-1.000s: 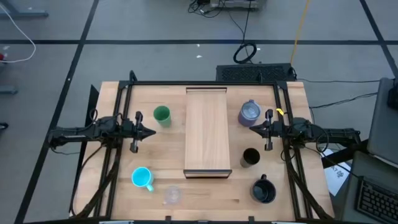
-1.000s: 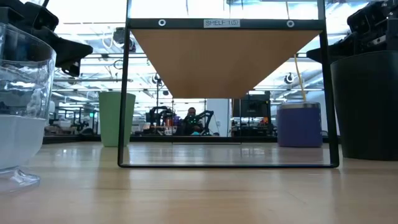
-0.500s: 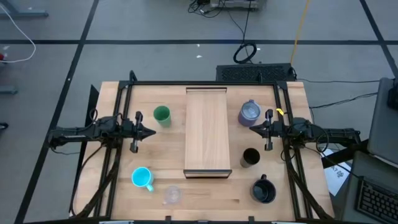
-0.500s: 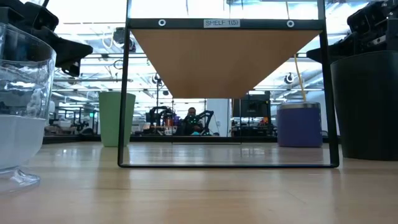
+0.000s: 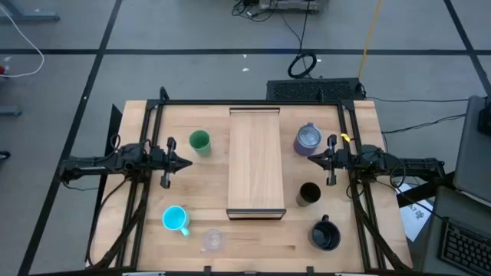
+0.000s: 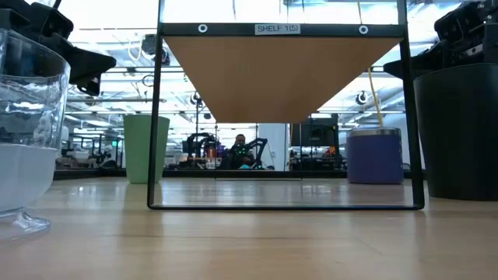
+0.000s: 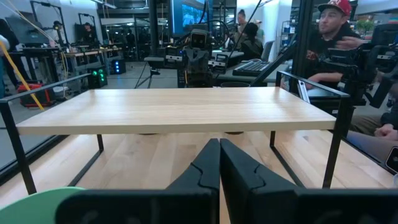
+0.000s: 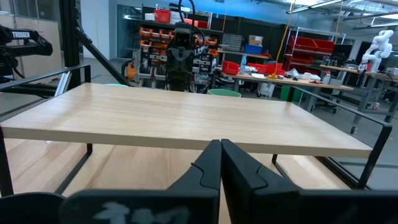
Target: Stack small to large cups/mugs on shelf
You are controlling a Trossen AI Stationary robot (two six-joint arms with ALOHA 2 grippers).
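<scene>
- High view: shelf [image 5: 255,157] lies between left gripper [image 5: 186,162] and right gripper [image 5: 313,159], both clenched, empty.
- Six vessels on the counter [image 5: 153,192]: three beside each gripper.

Six vessels out on the counter [image 5: 138,222], one of each: one green cup [image 5: 199,142], one lavender-grey mug [image 5: 308,138], one slim black tumbler [image 5: 308,194], one wide black mug [image 5: 324,234], one cyan handled mug [image 5: 176,219], one small clear glass [image 5: 212,241]. One shelf [image 5: 255,157] down the middle. Two arms, so two hands: left hand [image 5: 186,162], right hand [image 5: 311,159].
</scene>
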